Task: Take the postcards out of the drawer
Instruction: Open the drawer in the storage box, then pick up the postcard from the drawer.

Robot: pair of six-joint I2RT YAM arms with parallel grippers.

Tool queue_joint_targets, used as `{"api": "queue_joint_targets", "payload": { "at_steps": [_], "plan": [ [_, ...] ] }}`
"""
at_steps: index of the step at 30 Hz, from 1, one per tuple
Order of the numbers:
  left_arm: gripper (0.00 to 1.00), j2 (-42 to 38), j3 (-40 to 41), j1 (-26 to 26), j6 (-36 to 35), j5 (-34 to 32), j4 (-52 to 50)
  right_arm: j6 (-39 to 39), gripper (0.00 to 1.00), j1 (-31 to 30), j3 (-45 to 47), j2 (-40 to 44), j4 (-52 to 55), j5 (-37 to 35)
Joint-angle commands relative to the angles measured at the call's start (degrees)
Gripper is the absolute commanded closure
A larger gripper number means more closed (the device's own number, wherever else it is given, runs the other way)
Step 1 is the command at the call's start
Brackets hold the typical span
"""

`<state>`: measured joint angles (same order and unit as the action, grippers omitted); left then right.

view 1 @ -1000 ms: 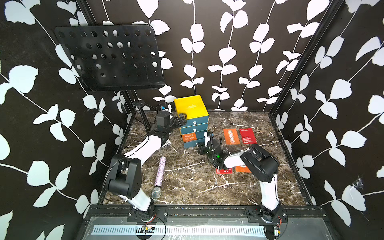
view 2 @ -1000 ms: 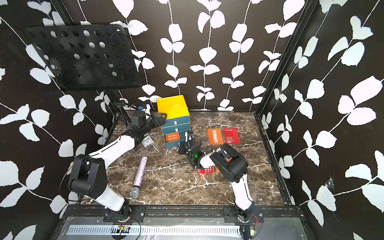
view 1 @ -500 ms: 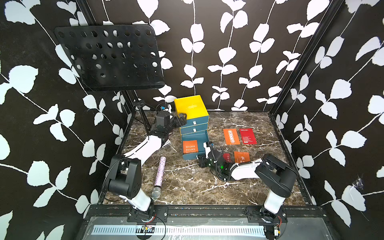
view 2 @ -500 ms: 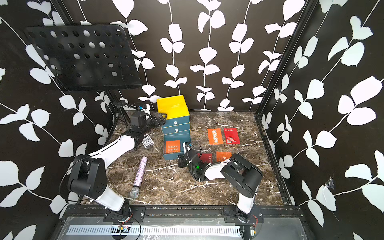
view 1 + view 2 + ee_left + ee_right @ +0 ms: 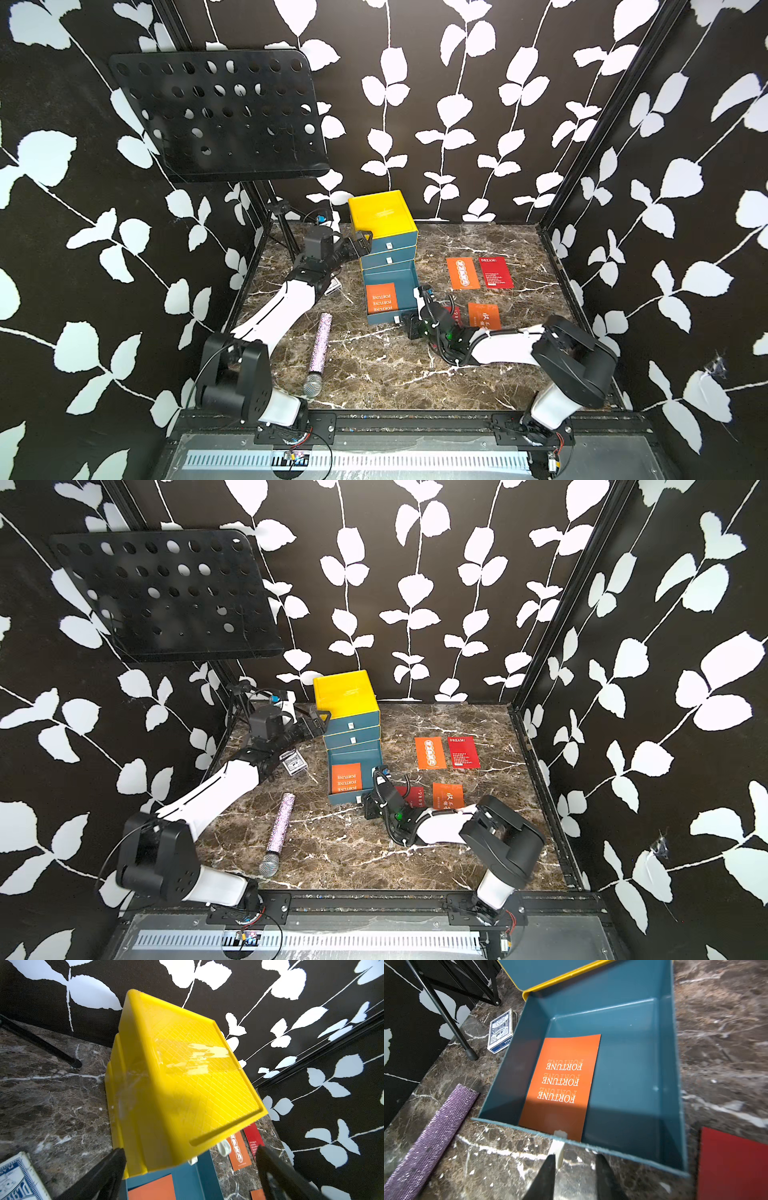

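Drawer, both top views: lowest drawer point(image 5: 409, 282) of the yellow-topped cabinet point(image 5: 380, 212) stands pulled out over the worktop point(image 5: 374, 365).
Postcards, both top views: orange FORTUNE postcard point(image 5: 381, 297) lies inside the drawer. Out on the worktop lie a far orange postcard point(image 5: 462, 272) and DREAM postcard point(image 5: 496, 272) side by side, a near orange postcard point(image 5: 482, 315), and a red postcard point(image 5: 456, 314) half hidden by the right arm point(image 5: 498, 351).
Left wrist view, left pincer point(image 5: 190, 1149): spread wide, fingers point(image 5: 104, 1174) flanking the cabinet above the open drawer; contact cannot be told.
Right wrist view, right pincer point(image 5: 575, 1159): parted slightly at the drawer's front wall, white knob point(image 5: 558, 1152) just beside one finger, not pinched.
Right wrist view, postcard: FORTUNE postcard flat on the drawer floor, nearer one side wall.
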<state>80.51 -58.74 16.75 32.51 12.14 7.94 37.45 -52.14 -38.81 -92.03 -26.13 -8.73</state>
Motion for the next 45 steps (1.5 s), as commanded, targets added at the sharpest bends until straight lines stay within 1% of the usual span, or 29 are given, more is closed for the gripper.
{"api": "queue_joint_targets", "payload": {
  "at_steps": [1,3,5,7,10,13,17,23,28,33,36,41,45],
  "plan": [
    [0.01,-5.6,2.5,-0.3,-3.0,1.6,-5.3,-2.6,0.6,2.5,-0.9,5.6,7.3,0.1],
    [0.01,-8.0,4.3,-0.4,-3.7,2.0,-7.7,-3.6,0.59,4.9,-1.4,8.1,10.9,2.9],
    [0.01,-9.9,6.5,-0.3,-3.7,2.7,-8.7,-4.3,0.55,6.9,-1.9,9.8,12.0,5.2],
    [0.01,-11.6,8.7,-0.3,-3.4,3.8,-9.7,-5.4,0.5,8.4,-3.2,10.5,13.3,6.7],
    [0.01,-13.4,12.4,-0.3,-2.9,4.9,-10.2,-6.5,0.4,10.3,-7.5,9.3,16.3,9.5],
    [0.01,-14.7,16.3,-0.4,-2.1,6.0,-9.7,-7.3,0.36,11.9,-12.9,5.9,19.9,14.2],
    [0.01,-15.5,21.0,-0.2,-0.5,7.2,-7.8,-7.9,0.35,12.7,-18.3,0.9,20.0,19.2],
    [0.01,-13.6,28.3,0.1,4.9,10.1,2.3,-5.9,0.36,12.7,-25.9,-9.5,20.3,24.4],
    [0.01,-10.0,30.3,1.1,6.1,11.0,6.9,-3.9,0.38,12.7,-30.9,-15.7,22.3,24.7],
    [0.01,-7.2,31.4,2.7,6.4,10.0,10.4,-2.6,0.39,12.5,-36.0,-19.6,29.4,20.5],
    [0.01,-5.6,31.5,3.6,7.0,9.8,11.6,-2.7,0.4,12.0,-40.5,-21.6,34.4,18.4],
    [0.01,-3.2,31.3,5.1,7.5,9.3,13.0,-1.5,0.41,11.8,-44.5,-24.8,38.9,16.8],
    [0.01,-1.9,31.2,5.9,7.8,9.4,14.0,-2.1,0.41,10.9,-47.2,-27.0,41.4,14.4]
  ]
}}
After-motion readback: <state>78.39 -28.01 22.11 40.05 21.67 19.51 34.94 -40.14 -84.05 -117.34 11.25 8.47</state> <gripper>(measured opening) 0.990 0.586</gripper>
